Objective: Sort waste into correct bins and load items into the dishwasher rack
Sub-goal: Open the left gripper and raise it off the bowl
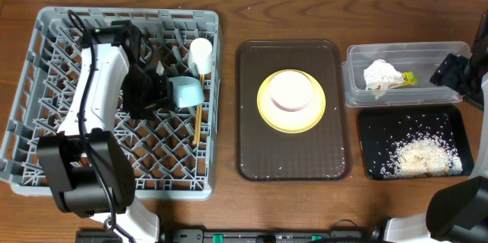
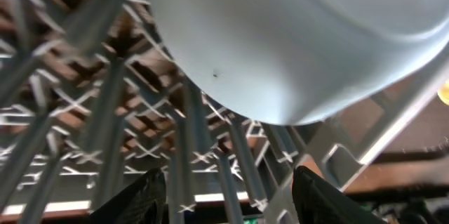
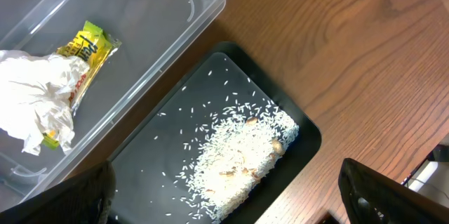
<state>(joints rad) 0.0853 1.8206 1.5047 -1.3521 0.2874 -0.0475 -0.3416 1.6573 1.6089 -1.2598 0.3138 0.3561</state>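
The grey dishwasher rack (image 1: 46, 144) fills the left. In it lie the light blue bowl (image 1: 185, 92), on its side, the small white cup (image 1: 200, 52) and the chopsticks (image 1: 197, 125). My left gripper (image 1: 156, 92) is open and empty just left of the blue bowl (image 2: 295, 41), its fingers (image 2: 228, 199) among the pegs. The white bowl (image 1: 290, 91) sits upside down on the yellow plate (image 1: 267, 113). The clear tub (image 1: 427, 94) holds the napkin (image 3: 35, 101) and snack packet (image 3: 90, 48). The black tray (image 1: 374, 125) holds rice (image 3: 238, 164). My right gripper (image 3: 224, 203) is open above the tub's right end.
The dark brown serving tray (image 1: 252, 159) sits mid-table under the plate, with a few rice grains on it. The right arm (image 1: 461, 71) hangs over the tub's right end. Bare wooden table (image 3: 365, 55) lies right of the black tray.
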